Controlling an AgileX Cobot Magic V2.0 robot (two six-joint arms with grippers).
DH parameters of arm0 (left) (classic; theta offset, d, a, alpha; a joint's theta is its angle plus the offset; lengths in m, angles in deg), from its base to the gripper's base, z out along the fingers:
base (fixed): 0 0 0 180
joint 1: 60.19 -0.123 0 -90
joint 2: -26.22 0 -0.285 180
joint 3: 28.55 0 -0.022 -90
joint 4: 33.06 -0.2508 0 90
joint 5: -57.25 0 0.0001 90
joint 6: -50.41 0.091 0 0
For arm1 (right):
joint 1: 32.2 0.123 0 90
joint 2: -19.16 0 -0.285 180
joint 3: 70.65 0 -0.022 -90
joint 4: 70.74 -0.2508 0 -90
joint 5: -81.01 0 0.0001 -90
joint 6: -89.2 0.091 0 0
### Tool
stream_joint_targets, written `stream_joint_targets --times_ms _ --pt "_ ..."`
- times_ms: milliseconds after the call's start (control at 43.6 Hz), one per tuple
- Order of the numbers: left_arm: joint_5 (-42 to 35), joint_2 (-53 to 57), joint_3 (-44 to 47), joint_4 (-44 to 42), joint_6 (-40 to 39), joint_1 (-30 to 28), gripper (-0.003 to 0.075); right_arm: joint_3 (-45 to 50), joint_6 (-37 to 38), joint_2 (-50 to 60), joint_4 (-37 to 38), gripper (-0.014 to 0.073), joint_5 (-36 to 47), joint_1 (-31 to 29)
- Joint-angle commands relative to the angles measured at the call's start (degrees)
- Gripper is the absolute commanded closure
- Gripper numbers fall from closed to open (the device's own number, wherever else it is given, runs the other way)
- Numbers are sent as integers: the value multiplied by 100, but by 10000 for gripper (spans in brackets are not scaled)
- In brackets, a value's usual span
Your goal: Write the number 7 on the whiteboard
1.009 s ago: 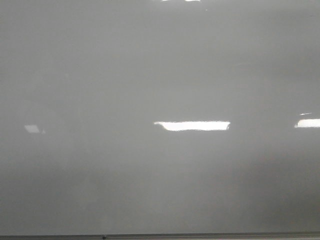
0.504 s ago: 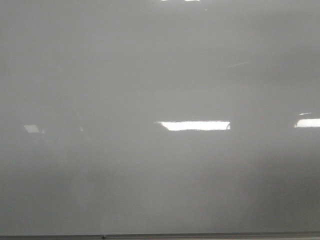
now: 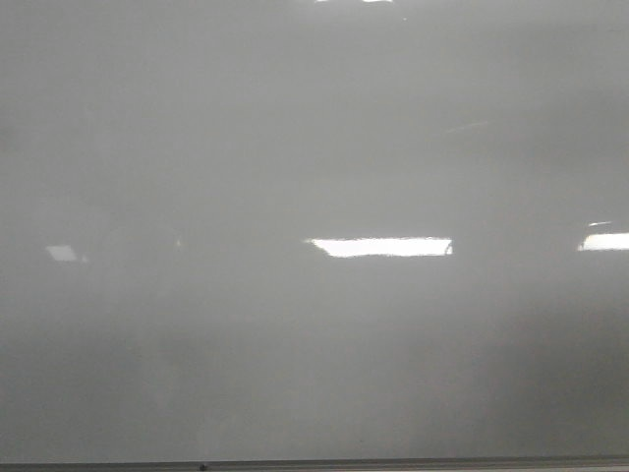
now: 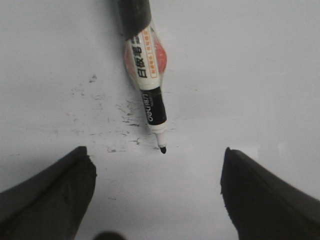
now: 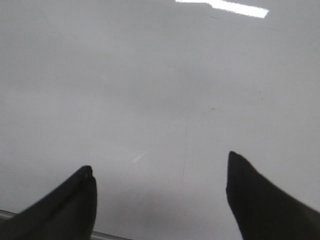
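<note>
The whiteboard (image 3: 314, 147) fills the front view, pale grey and glossy. No number 7 shows on it in any view. Neither gripper appears in the front view. In the left wrist view a whiteboard marker (image 4: 147, 85) lies flat on the board (image 4: 260, 75). It has a white and black barrel, and its bare black tip (image 4: 163, 149) points toward my left gripper (image 4: 155, 156). That gripper is open and empty, its fingers wide apart on either side of the tip. My right gripper (image 5: 159, 161) is open and empty over bare board (image 5: 160, 75).
Faint black smudges (image 4: 120, 107) mark the board beside the marker. Bright light reflections (image 3: 381, 247) lie on the board. A thin grey rim (image 3: 314, 464) runs along its bottom edge and also shows by the right gripper's finger in the right wrist view (image 5: 107, 235).
Only dim reflections on the left of the board shift slightly. No mark has appeared on the board.
</note>
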Motion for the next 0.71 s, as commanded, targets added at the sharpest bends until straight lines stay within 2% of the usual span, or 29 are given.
stream_joint_targets --times_ms 0,298,688 --pt "-708 -253 -196 101 -31 15 196 -200 -38 -4 -15 32 425 16" --pt "-1607 -945 -196 118 -79 15 202 -200 -38 -4 -15 32 420 16" --pt "-2302 -1225 -196 118 -79 15 351 -200 -38 -4 -15 32 420 16"
